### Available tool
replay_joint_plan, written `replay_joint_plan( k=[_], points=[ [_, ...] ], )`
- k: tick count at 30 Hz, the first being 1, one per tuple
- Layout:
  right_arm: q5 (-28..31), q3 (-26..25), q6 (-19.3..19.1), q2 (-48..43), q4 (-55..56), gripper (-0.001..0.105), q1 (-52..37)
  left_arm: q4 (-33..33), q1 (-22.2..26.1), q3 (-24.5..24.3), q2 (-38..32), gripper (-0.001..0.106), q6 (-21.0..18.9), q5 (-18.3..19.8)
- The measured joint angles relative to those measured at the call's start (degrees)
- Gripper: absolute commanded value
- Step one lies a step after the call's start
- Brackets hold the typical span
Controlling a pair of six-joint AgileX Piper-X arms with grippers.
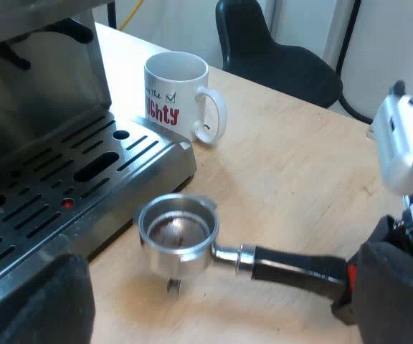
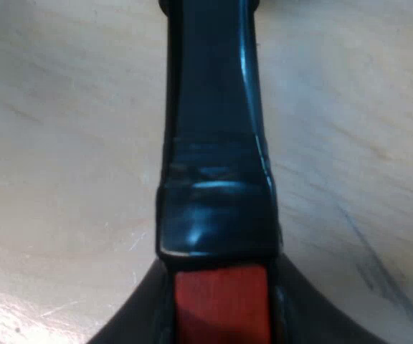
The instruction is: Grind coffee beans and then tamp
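Holder [image 1: 176,233] is seen loose on the table [image 1: 300,179], basket up, just beside the tray [image 1: 84,179] of the machine [image 1: 41,79] and not locked into it. Its handle [image 1: 292,264] is laid flat along the wood, pointing away from the machine. Inside the basket only bare metal and a dark smudge are made out. No heap of grounds is seen, so grinding is judged not yet done, and tamping is left as well. As far as can be told, no step is completed: the holder has yet to be taken to the machine, filled, then pressed.

Now the grip. The right gripper [image 2: 221,315] is clamped on the handle's red end [image 2: 221,294], with dark fingers [image 2: 138,330] set narrow against both sides and no gap shown. The handle is judged held, not merely approached. For the left gripper [image 1: 45,304], glimpsed as a dark mass by the tray, open or closed cannot be told.

Farther out, a mug [image 1: 178,93] is stood upright near the tray's corner, apart from the holder, and a chair [image 1: 271,50] is set beyond the table.
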Motion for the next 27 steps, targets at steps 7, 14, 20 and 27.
replay_joint_plan(
  k=[7,14,20,27],
  points=[
    [-0.2,0.0,0.0,3.8,-3.2,0.000,0.0,0.0,0.0,0.0,0.0,0.079,0.0,0.0],
    [-2.2,0.0,0.0,6.7,-6.2,0.000,-3.0,0.0,0.0,0.0,0.0,0.079,0.0,0.0],
    [-2.4,0.0,0.0,7.2,-8.4,0.000,-5.5,0.0,0.0,0.0,0.0,0.079,0.0,0.0],
    [-2.4,0.0,0.0,8.7,-9.3,0.000,-5.6,0.0,0.0,0.0,0.0,0.079,0.0,0.0]
  ],
)
